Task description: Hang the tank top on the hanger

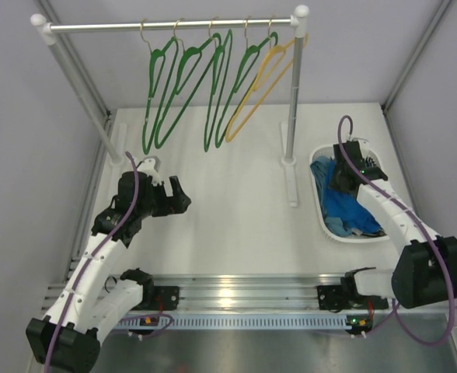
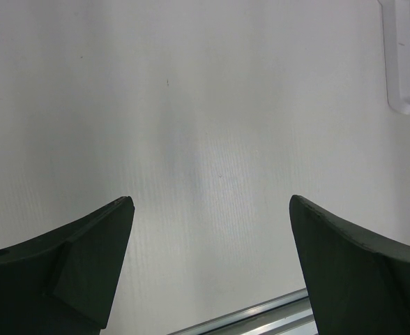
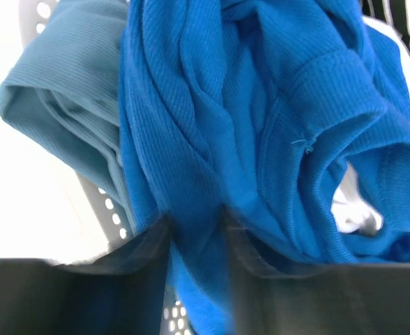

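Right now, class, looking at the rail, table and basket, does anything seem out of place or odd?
Nothing is spilled or damaged. The one oddity: a yellow-orange hanger hangs among green hangers on the rail. Clothes lie crumpled in the basket, as laundry would.

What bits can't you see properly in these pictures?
- Top view: the right arm hides part of the basket.
- Right wrist: the tank top is bunched and cut off by the edges.
- Right wrist: the striped cloth shows only at a corner.
- Left wrist: hangers out of frame.
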Available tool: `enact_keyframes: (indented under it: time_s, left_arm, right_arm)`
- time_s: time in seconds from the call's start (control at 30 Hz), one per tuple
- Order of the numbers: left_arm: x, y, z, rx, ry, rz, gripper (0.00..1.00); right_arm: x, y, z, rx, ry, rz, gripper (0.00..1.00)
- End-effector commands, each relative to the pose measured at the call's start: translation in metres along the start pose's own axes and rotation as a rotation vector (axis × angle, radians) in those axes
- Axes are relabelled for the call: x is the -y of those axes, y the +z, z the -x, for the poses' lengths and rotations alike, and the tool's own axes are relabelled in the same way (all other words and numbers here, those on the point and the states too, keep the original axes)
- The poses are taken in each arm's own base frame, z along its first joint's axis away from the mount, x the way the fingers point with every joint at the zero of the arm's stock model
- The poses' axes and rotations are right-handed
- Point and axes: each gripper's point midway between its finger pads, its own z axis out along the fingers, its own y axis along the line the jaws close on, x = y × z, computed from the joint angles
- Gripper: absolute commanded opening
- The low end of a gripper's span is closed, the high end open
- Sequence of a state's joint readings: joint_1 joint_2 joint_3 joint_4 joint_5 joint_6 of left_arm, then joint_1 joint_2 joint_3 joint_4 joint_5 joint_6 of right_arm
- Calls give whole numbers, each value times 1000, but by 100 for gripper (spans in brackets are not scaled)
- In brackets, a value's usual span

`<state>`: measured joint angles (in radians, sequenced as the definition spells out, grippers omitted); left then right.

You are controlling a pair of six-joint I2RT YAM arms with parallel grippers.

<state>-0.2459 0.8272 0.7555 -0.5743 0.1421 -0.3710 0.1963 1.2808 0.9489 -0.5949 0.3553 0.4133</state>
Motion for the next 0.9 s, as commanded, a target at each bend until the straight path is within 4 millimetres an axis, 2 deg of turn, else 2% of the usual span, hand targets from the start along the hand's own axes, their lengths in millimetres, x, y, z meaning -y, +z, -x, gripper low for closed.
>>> enact_keyframes:
  time_s: [0.0,0.07,0.1,0.13,0.2,0.23,0.3,0.37,0.4,0.47,0.5,0.57,0.6,0.67,0.7,0.77,0.8,0.87]
  left_arm:
    - [12,-1,21,73,24,-46,98]
    - [12,0,21,70,24,-46,98]
    - [12,0,21,70,24,-46,98]
    - [12,-1,20,69,24,-47,98]
    - [12,-1,21,69,24,-47,98]
    - [12,-1,21,71,24,-48,98]
    - [13,-2,22,72,26,-48,98]
    - [13,-1,22,72,24,-48,98]
    - [13,-1,22,69,24,-49,98]
    - [13,-2,22,69,24,-47,98]
    - [13,-2,23,70,24,-46,98]
    - [13,-2,24,73,24,-46,98]
    - [12,-2,24,73,24,-44,98]
    - [13,-2,25,76,23,-42,98]
    - [13,-3,25,74,22,-41,98]
    - [13,-3,26,76,18,-42,98]
    - [14,-4,27,78,14,-43,98]
    - [14,-4,28,77,7,-40,98]
  right_arm:
    - [5,-2,20,73,34,-9,20]
    - [6,-9,24,80,31,-7,6]
    - [4,-18,34,103,34,7,0]
    - [4,-24,35,98,32,17,0]
    - [1,-47,57,156,45,59,0]
    - [-1,-57,61,159,48,86,0]
    - [-7,-90,88,234,64,158,0]
    - [-17,-116,97,251,59,239,0]
    - [-22,-136,112,295,63,279,0]
    - [-34,-159,116,305,36,334,0]
    - [-39,-179,128,345,38,366,0]
    - [-53,-199,126,350,3,411,0]
    - [-59,-216,133,377,11,444,0]
    - [-79,-241,132,395,-12,520,0]
    - [-95,-255,124,387,-34,582,0]
    - [-114,-265,116,380,-48,629,0]
    - [-132,-277,101,355,-78,691,0]
    - [-151,-277,86,336,-94,704,0]
